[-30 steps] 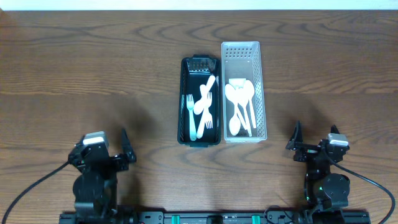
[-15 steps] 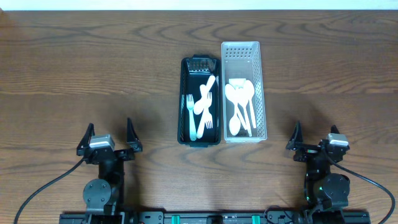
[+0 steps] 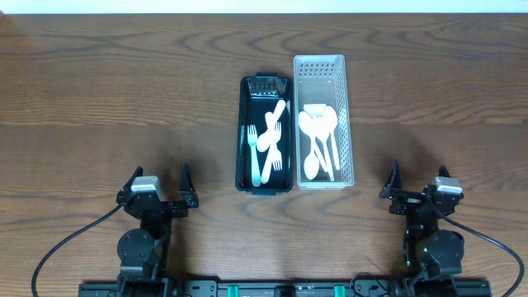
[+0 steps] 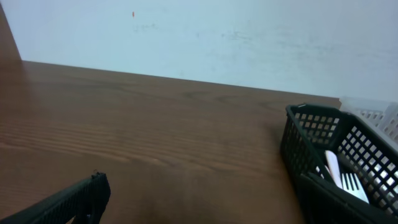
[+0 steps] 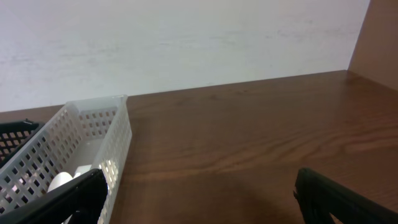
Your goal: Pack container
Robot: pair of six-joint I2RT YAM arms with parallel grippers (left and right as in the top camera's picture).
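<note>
My left gripper point(image 3: 157, 183) is held well above the near edge of the brown wooden table point(image 3: 99, 82), on the left side. Its two black fingers point(image 4: 69, 202) are spread wide apart and hold nothing. In my left wrist view one finger shows at each bottom corner, with bare table between them. To the right of that, in the middle of the table, is a long black plastic basket with holes in its walls point(image 3: 244, 132). It lies flat with its open side up. Inside it are white plastic forks point(image 3: 252, 148) and one white plastic spoon point(image 3: 266, 136), lying across each other in a small pile. Just beside it on the right is a long white plastic basket with holes point(image 3: 320, 66). The two baskets lie side by side and look like they touch along their long walls. The white one reaches a bit farther back. In it lie a few white plastic spoons point(image 3: 318, 140), most with their round ends toward the middle of the basket and one with its round end toward the near end. My right gripper point(image 3: 417, 183) is held well above the near edge on the right side, well apart from the baskets. Its fingers point(image 5: 62, 200) are spread wide too, and nothing is between them. A pale wall point(image 5: 186, 37) stands behind the table.
</note>
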